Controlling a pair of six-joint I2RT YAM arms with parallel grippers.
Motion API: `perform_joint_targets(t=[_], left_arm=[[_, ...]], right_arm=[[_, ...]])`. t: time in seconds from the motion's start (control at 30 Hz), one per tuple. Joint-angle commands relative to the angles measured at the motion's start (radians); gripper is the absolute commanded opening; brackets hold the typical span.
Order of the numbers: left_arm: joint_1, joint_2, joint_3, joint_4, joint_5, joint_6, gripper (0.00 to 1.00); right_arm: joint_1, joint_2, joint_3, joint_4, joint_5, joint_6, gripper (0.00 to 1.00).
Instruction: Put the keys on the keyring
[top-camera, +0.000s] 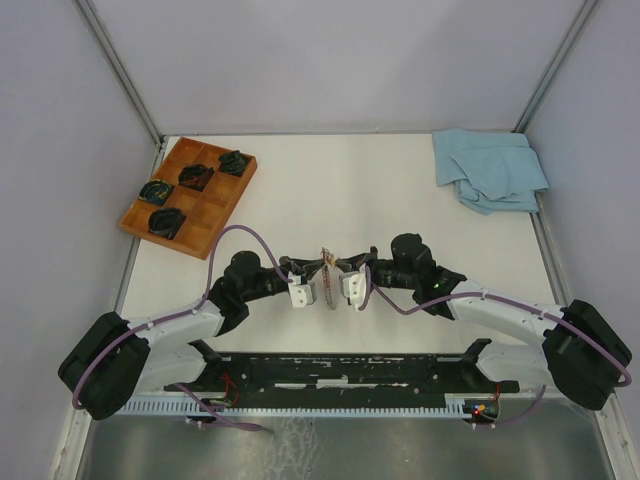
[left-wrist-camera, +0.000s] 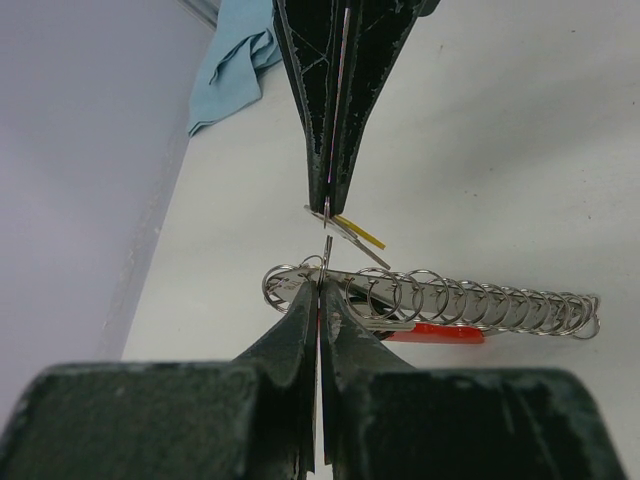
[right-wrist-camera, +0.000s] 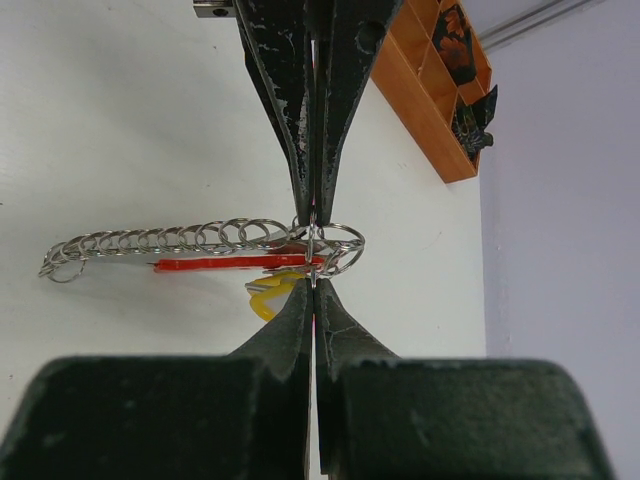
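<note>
Both arms meet tip to tip over the middle of the white worktop (top-camera: 330, 190). The left gripper (left-wrist-camera: 320, 292) has its jaws pressed together on the rim of the keyring (left-wrist-camera: 288, 280), a thin wire ring held between the two sets of tips. The right gripper (left-wrist-camera: 327, 205) faces it from the opposite side, jaws likewise together, pinching a thin silver blade seen edge-on. This appears to be one of the keys (left-wrist-camera: 345, 235), and its free end touches the ring. A yellow key head (right-wrist-camera: 266, 296) lies just beside the right tips. From the ring a chain of linked loops (left-wrist-camera: 480, 305) trails away to one side, with the red strap (left-wrist-camera: 440, 332) running alongside it. The chain is held up clear of the worktop. A crumpled blue cloth (top-camera: 490, 170) lies in the far right corner. A wooden compartment tray (top-camera: 205, 215) sits at the far left, holding black coiled items (top-camera: 195, 177), well apart from both arms.
</note>
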Motion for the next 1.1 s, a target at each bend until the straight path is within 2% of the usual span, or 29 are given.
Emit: perform_joint_targets(t=[0.0,1.07], left_arm=[[-0.003,-0.021,0.005,0.085,0.029,-0.005,0.03],[-0.002,-0.029,0.019,0.056,0.058,-0.008,0.03]], right_arm=[[0.000,0.003,0.002,0.030,-0.026,-0.011,0.01],[0.001,0.006,-0.002,0.061,-0.028,-0.008,0.01]])
